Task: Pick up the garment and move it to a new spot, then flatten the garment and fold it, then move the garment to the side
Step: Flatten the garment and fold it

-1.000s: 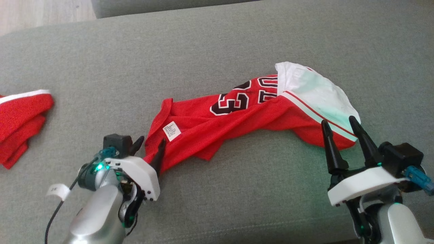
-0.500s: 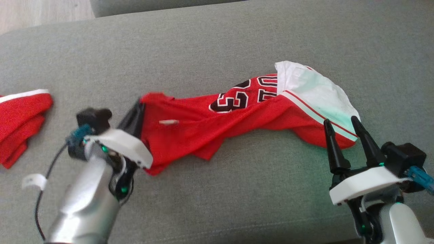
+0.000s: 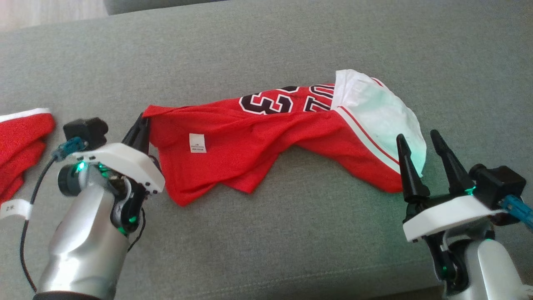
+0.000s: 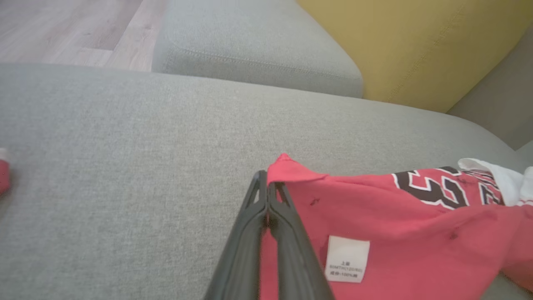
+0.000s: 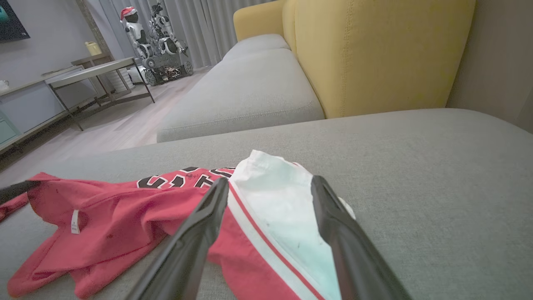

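The garment point(image 3: 258, 141) is a red jersey with black-and-white numbers, a white care label and a white sleeve, stretched across the grey sofa seat point(image 3: 266, 233). My left gripper point(image 3: 140, 125) is shut on the garment's left corner and lifts it off the cushion; the left wrist view shows the gripper point(image 4: 266, 189) pinching the red fabric point(image 4: 374, 225). My right gripper point(image 3: 418, 139) stands open at the garment's white right end, its fingers apart and holding nothing. In the right wrist view the open gripper point(image 5: 270, 185) frames the white sleeve point(image 5: 283, 200).
A second red and white cloth point(image 3: 21, 141) lies at the left edge of the seat. Behind the seat stand another grey cushion point(image 5: 245, 91) and a yellow backrest point(image 5: 374, 54). Wooden floor, a table point(image 5: 95, 71) and a parked robot point(image 5: 158, 37) lie beyond.
My left gripper closed on the garment's left corner, then pulled it left and up, stretching the jersey out. The right gripper stayed open in place. The head camera shifted slightly.
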Motion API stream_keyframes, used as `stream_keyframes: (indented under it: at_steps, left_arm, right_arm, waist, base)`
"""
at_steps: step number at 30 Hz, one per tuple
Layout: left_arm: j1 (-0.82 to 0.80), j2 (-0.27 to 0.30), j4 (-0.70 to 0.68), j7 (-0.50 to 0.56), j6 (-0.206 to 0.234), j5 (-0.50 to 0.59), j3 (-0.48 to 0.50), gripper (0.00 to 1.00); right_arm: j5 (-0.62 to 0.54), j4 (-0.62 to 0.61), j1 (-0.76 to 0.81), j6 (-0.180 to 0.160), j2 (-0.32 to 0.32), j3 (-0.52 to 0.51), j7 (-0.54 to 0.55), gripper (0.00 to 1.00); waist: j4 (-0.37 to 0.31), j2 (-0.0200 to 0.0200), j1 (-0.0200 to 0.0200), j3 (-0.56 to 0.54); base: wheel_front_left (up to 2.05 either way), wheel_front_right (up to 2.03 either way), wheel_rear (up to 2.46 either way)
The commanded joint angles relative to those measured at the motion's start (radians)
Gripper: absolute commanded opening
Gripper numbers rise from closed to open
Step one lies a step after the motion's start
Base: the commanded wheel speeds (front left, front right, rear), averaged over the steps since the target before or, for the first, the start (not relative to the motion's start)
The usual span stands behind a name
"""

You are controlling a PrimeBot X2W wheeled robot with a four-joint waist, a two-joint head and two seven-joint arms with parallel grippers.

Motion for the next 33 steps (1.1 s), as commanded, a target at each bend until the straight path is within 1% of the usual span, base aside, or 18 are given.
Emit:
stream_keyframes:
  at_steps: [1, 2, 3, 6, 8, 10, 14, 19, 20, 23, 26, 33]
  left_arm:
    - [-0.029, 0.022, -0.010, -0.018, -0.001, -0.004, 0.044, 0.09]
    - [-0.028, 0.018, 0.005, -0.028, -0.001, -0.005, 0.045, 0.69]
    - [-0.028, 0.015, 0.017, -0.040, -0.004, -0.005, 0.045, 1.00]
    - [-0.022, 0.007, 0.040, -0.078, -0.006, 0.000, 0.042, 1.00]
    - [-0.015, 0.008, 0.036, -0.108, 0.006, 0.015, 0.044, 1.00]
    - [-0.002, 0.010, 0.015, -0.129, 0.028, 0.041, 0.045, 1.00]
    - [0.050, 0.014, -0.088, -0.144, 0.087, 0.112, 0.050, 1.00]
    - [0.168, 0.018, -0.311, -0.146, 0.167, 0.215, 0.076, 1.00]
    - [0.168, 0.018, -0.311, -0.146, 0.167, 0.215, 0.076, 1.00]
    - [0.256, 0.022, -0.408, -0.146, 0.194, 0.251, 0.077, 1.00]
    - [0.336, 0.026, -0.462, -0.146, 0.217, 0.261, 0.071, 1.00]
    - [0.453, 0.043, -0.534, -0.115, 0.255, 0.270, 0.057, 1.00]
  right_arm:
    - [0.008, -0.031, -0.031, -0.001, -0.004, 0.024, -0.013, 1.00]
    - [0.008, -0.029, -0.031, -0.001, -0.004, 0.023, -0.014, 1.00]
    - [0.008, -0.028, -0.031, -0.001, -0.004, 0.023, -0.016, 1.00]
    - [0.006, -0.025, -0.030, -0.001, -0.003, 0.018, -0.018, 1.00]
    - [0.002, -0.024, -0.030, -0.001, -0.003, 0.015, -0.019, 1.00]
    - [-0.003, -0.028, -0.032, -0.001, -0.003, 0.014, -0.025, 1.00]
    - [-0.013, -0.033, -0.035, -0.001, -0.009, 0.010, -0.034, 1.00]
    - [-0.032, -0.036, -0.033, -0.001, -0.022, 0.015, -0.039, 1.00]
    - [-0.032, -0.036, -0.033, -0.001, -0.022, 0.015, -0.039, 1.00]
    - [-0.039, -0.033, -0.023, -0.001, -0.025, 0.018, -0.036, 1.00]
    - [-0.046, -0.032, -0.008, -0.001, -0.026, 0.020, -0.033, 1.00]
    - [-0.064, -0.032, 0.031, -0.001, -0.023, 0.017, -0.024, 1.00]
  waist:
    - [-0.006, 0.0000, 0.0000, 0.004]
    - [-0.008, 0.0000, 0.0000, 0.005]
    - [-0.009, 0.0000, 0.0000, 0.006]
    - [-0.006, 0.0000, 0.0000, 0.002]
    - [-0.001, 0.0000, 0.0000, -0.004]
    - [0.006, 0.0000, 0.0000, -0.011]
    - [0.022, 0.0000, 0.0000, -0.031]
    - [0.041, 0.0000, 0.0000, -0.065]
    - [0.041, 0.0000, 0.0000, -0.065]
    - [0.052, 0.0000, 0.0000, -0.088]
    - [0.061, 0.0000, 0.0000, -0.108]
    - [0.075, 0.0000, 0.0000, -0.150]
  base:
    - [0.00, 0.00, 0.00]
    - [0.00, 0.00, 0.00]
    - [0.00, 0.00, 0.00]
    - [0.00, 0.00, 0.00]
    - [0.00, 0.00, 0.00]
    - [0.00, 0.00, 0.00]
    - [0.00, 0.00, 0.00]
    - [0.00, 0.00, 0.00]
    - [0.00, 0.00, 0.00]
    - [0.00, 0.00, 0.00]
    - [0.00, 0.00, 0.00]
    - [0.00, 0.00, 0.00]
